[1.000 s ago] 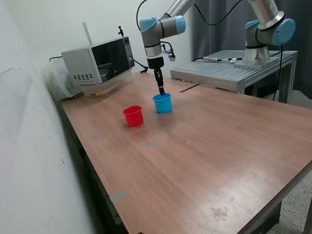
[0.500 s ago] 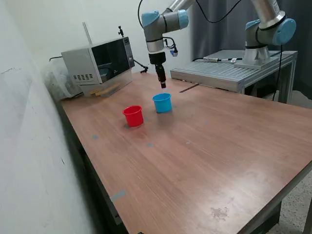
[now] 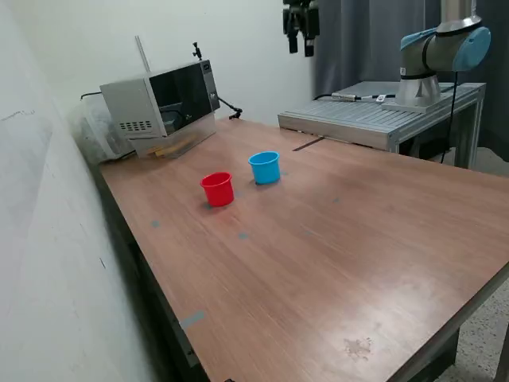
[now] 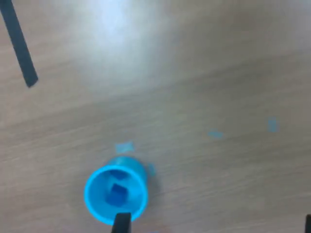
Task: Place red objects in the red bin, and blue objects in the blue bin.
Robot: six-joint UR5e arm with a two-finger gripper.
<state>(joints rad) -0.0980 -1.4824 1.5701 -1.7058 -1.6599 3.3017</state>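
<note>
The gripper (image 3: 301, 41) hangs high above the far edge of the table (image 3: 334, 263), well clear of both cups; its fingers stand fully apart with nothing between them, so it reads as released and empty. The blue bin (image 3: 265, 167) stands upright on the wood just beside the red bin (image 3: 217, 189), which sits toward the exterior view's left. Looking down from the wrist, the blue bin (image 4: 115, 194) holds dark blue cubes (image 4: 115, 194) — at least one is plain, and a second seems to lie against it, though the blur makes the count uncertain. No loose cube shows on the tabletop in either view, and the inside of the red bin is not visible, so the red cubes cannot be placed. My judgement: the blue sorting looks done, and the next move — if any remains — calls for checking the red bin rather than another pick.
</note>
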